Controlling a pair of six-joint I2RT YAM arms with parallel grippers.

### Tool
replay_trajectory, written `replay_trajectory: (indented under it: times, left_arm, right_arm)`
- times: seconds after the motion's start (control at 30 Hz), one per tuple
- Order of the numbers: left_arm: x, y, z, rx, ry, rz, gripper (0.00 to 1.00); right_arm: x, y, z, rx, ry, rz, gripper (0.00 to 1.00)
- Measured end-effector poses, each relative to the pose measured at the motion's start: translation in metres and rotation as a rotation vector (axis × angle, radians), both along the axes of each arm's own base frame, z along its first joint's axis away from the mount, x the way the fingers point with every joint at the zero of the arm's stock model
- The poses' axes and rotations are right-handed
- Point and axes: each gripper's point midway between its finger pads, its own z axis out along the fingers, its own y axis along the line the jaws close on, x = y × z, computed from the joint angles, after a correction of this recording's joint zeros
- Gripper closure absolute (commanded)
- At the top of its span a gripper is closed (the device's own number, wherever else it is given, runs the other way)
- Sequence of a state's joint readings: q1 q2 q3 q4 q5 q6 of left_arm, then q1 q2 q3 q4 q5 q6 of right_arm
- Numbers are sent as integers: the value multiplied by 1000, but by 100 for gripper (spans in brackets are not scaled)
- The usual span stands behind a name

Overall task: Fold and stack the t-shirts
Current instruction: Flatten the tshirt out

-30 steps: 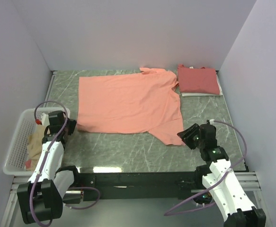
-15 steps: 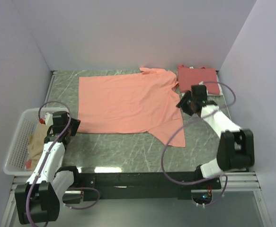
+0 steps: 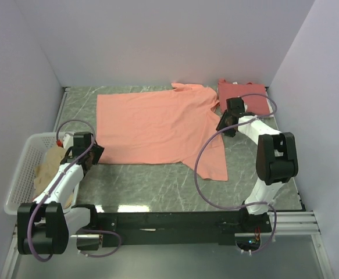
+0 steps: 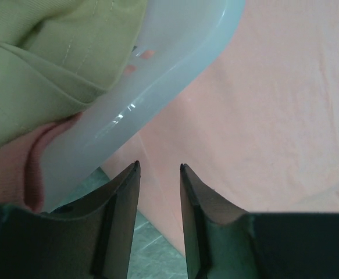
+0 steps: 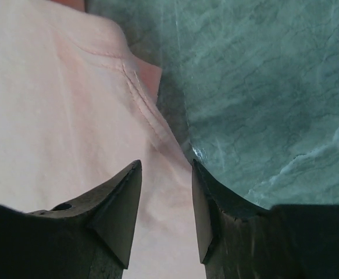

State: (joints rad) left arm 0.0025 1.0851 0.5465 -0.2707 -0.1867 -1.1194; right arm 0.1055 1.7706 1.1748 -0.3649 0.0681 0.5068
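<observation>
Orange shirt (image 3: 157, 128) lies spread flat mid-frame in top view, on the table (image 3: 157, 189). One sleeve pokes toward lower right. Red shirt (image 3: 246, 97) sits folded, upper right. Tan shirt (image 3: 48, 167) is bunched in the basket (image 3: 18, 177), left edge.

Left gripper (image 3: 93, 154) is at the orange shirt's lower-left corner, w/ the basket just beside it. Wrist view: jaws part-open, narrow gap, nothing btw them, cloth edge beyond the tips.

Right gripper (image 3: 225, 124) is at the shirt's right edge, btw the two sleeves. Wrist view: jaws part-open over a stitched seam (collar or shoulder, can't tell), and nothing looks pinched yet.

Step in hand, prob.: take two edge pts & start the first fold.

To do it well:
- Come in shallow at the hem so one finger slides under. The table is hard and the cloth is thin.
- Left: cloth only. Basket rim is v. close in wrist view and could catch or drag.
- Right: bite on the seam, since it's thicker and slips less. Get both layers, not just the top one.
- Close both fully before any lift, then lift together at the same height, else the shirt skews.
- Carry low & lay the edge straight. Right arm is near the red shirt, so don't nudge it.
</observation>
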Motion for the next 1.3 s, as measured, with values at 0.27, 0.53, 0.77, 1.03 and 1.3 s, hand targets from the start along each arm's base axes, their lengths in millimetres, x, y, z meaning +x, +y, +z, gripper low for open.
replay_trajectory:
  times: [0.27, 0.53, 0.77, 1.03, 1.3]
  left_arm:
    - [5, -2, -3, 1, 3, -7, 61]
    - [5, -3, -4, 0, 4, -9, 62]
    - [8, -4, -4, -3, -1, -13, 61]
    - [9, -5, -5, -4, -2, -16, 61]
    - [11, -5, -5, -5, -9, -17, 62]
  right_arm:
    - [-6, 8, -32, -46, 82, 32, 59]
    - [-10, -3, -37, -102, 106, -6, 59]
    - [-13, -10, -39, -90, 111, -28, 59]
    - [-31, -16, -37, -7, 95, -54, 57]
    - [-41, -19, -25, 43, 60, -73, 56]
